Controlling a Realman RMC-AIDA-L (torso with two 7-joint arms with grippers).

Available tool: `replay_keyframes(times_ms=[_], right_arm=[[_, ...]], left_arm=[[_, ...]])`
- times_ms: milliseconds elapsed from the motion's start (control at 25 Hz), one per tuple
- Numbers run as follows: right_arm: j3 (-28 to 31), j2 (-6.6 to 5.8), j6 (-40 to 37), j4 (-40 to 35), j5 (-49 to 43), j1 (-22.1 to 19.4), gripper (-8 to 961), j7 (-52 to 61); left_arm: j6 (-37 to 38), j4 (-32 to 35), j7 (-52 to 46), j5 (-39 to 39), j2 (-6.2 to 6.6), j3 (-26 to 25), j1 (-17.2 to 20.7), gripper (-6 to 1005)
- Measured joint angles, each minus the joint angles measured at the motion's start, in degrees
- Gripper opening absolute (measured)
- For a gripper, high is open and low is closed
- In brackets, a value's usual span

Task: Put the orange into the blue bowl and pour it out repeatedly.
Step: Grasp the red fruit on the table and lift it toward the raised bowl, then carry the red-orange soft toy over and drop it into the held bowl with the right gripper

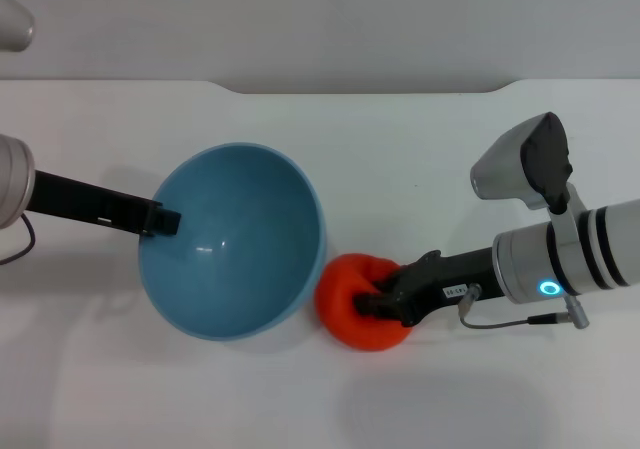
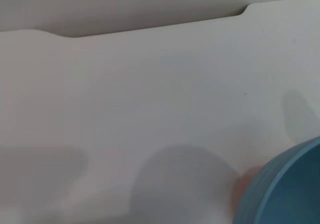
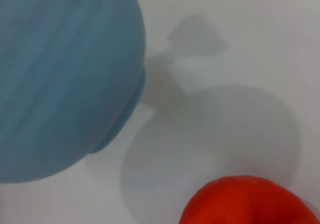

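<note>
The blue bowl (image 1: 232, 241) is held tilted above the white table, its empty inside facing me. My left gripper (image 1: 160, 219) is shut on the bowl's left rim. Just right of the bowl, the orange (image 1: 352, 301) sits low by the table, with my right gripper (image 1: 385, 299) closing on it from the right. The right wrist view shows the bowl's outer wall (image 3: 60, 79) and the top of the orange (image 3: 247, 201) with shadows on the table between them. A piece of the bowl's rim (image 2: 285, 189) fills a corner of the left wrist view.
The white table (image 1: 400, 159) stretches all around, with its far edge (image 1: 360, 91) against a grey wall. Nothing else stands on it.
</note>
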Motion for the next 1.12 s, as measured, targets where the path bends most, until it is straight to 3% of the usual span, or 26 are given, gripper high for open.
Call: replay_keyframes(times_ms=[160, 400, 720, 920, 960, 1120], right_arm=[[0.58, -0.14, -1.42, -0.47, 0.17, -0.81, 144, -0.97], [3.67, -0.43, -3.78, -6.40, 0.47, -5.84, 60, -1.55], [14.25, -0.52, -14.76, -21.80, 0.07, -15.28, 27, -3.80], [19.76, -0.20, -21.77, -35.39, 0.07, -19.08, 18, -3.89], [20.66, -0.17, -23.04, -37.62, 0.17, -19.24, 18, -3.90], [21.74, -0.11, -27.52, -44.06, 0.77, -18.81, 20, -3.91]], left_arm=[[0.00, -0.43, 0.01, 0.00, 0.00, 0.48, -0.60, -1], [-0.01, -0.53, 0.01, -0.01, 0.00, 1.93, -1.00, 0], [-0.02, -2.05, 0.00, 0.20, 0.02, 3.95, -2.25, -1], [0.00, -5.70, -1.17, 3.39, -0.02, 8.43, -5.04, 0], [0.02, -8.95, -3.50, 7.10, -0.11, 13.40, -8.19, 0], [-0.73, -13.32, -5.54, 8.89, -0.33, 18.56, -12.42, -1]])
